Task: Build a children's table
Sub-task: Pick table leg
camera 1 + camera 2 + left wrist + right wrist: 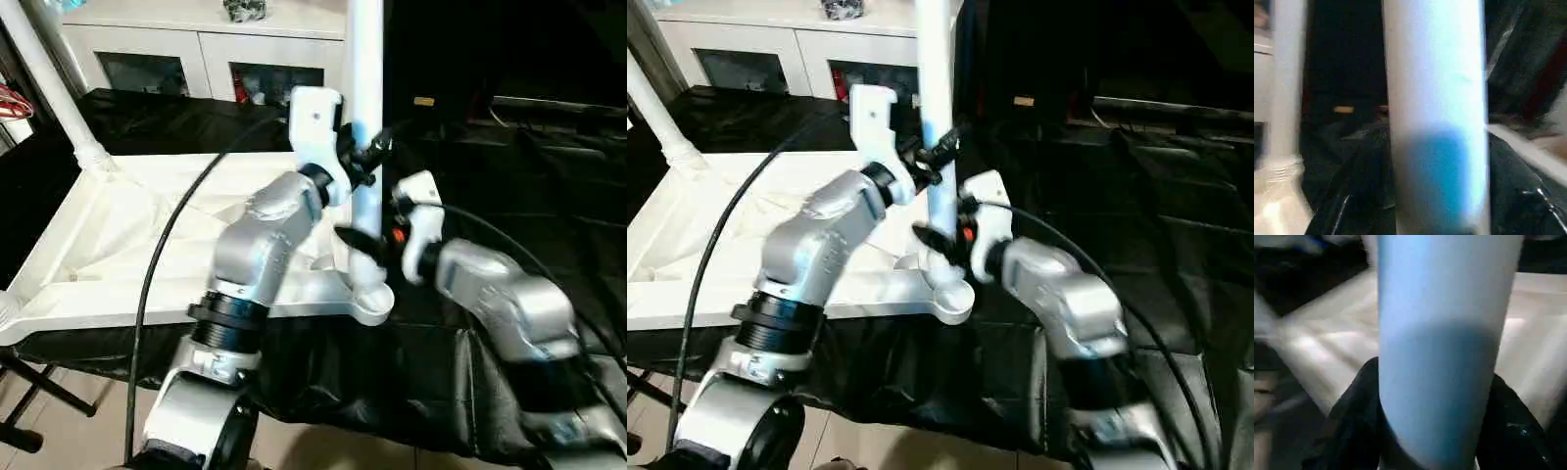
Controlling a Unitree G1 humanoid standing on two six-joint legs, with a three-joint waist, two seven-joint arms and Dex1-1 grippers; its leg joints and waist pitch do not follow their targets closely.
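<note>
The children's table top (69,279) lies upside down on black cloth, its raised rim up. One white leg (49,83) stands in the far left corner socket. A second white leg (364,59) stands upright in the near right corner socket (374,299). My left gripper (364,157) sits around this leg at mid height, and the leg (1435,122) stands close in the left wrist view. Lower down, just above the socket, my right gripper (365,245) is shut on the same leg (1444,333), with a black finger (1352,431) pressed against each side.
A white cabinet (196,39) with shelf openings stands behind the table. Black cloth (509,147) covers the surface to the right. A black cable (162,255) arcs over my left forearm. Dark stand legs (29,392) show at the lower left over the floor.
</note>
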